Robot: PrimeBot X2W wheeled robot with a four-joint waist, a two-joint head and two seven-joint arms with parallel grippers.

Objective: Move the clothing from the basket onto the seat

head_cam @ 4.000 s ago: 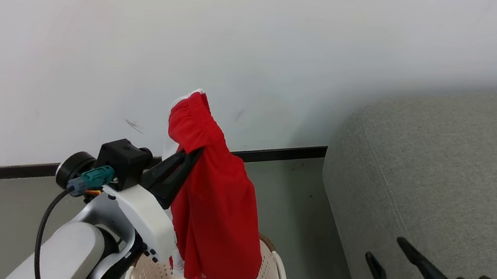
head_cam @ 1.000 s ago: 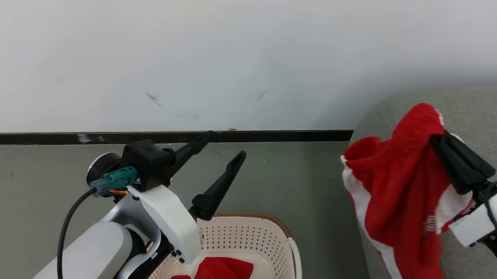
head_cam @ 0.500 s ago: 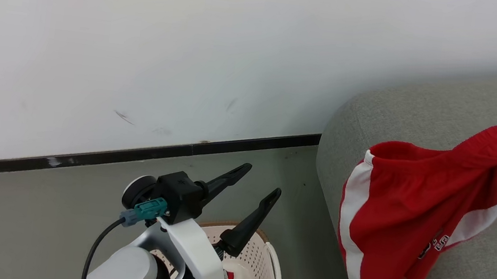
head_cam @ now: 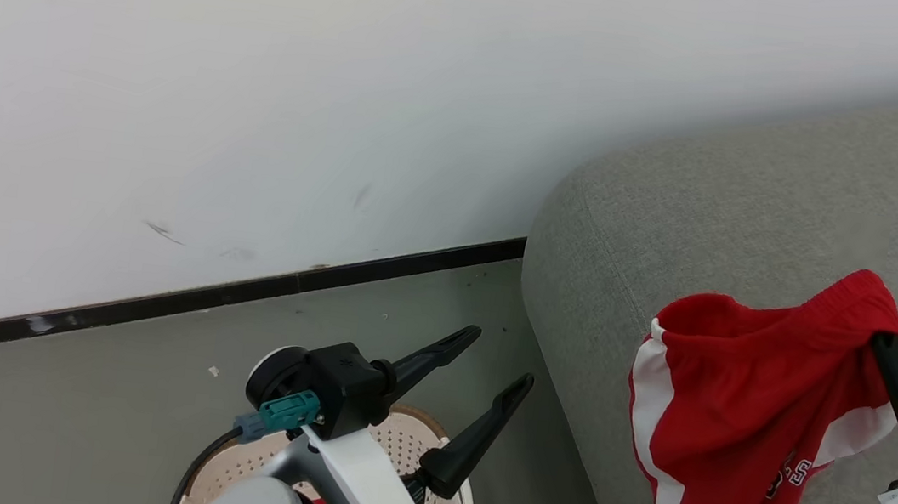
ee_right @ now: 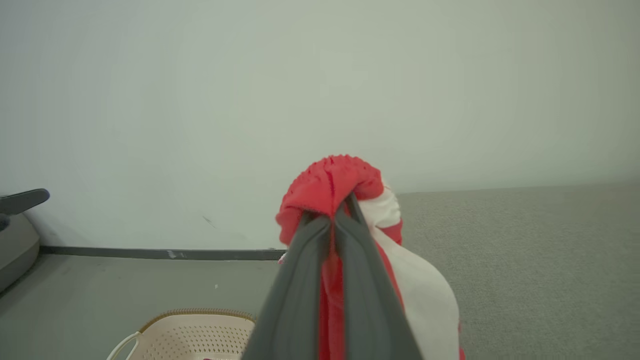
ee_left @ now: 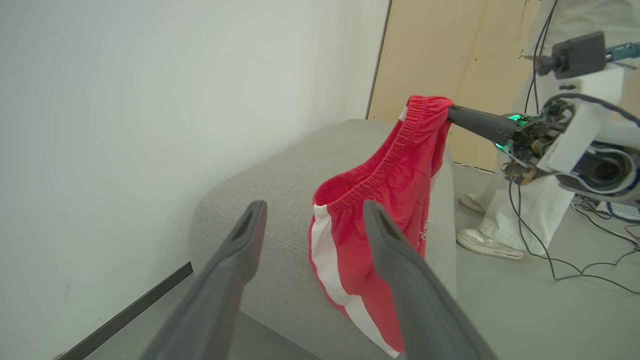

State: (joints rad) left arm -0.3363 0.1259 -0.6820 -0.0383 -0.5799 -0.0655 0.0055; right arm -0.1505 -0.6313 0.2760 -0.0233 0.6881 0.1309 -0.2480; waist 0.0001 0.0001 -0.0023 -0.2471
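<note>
Head view: right claw [head_cam: 884, 347] aloft, pinching clothing [head_cam: 723, 388], seemingly over seat [head_cam: 720, 208].

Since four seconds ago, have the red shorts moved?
Yes. The shorts hung over the basket from the left gripper; now the right gripper holds them over the sofa seat's edge, right of the basket.

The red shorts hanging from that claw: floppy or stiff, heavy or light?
Probably floppy: the red shorts droop in folds from the right gripper pinching their waistband. Likely light, since one small pinch carries them. Might slump once released.
</note>
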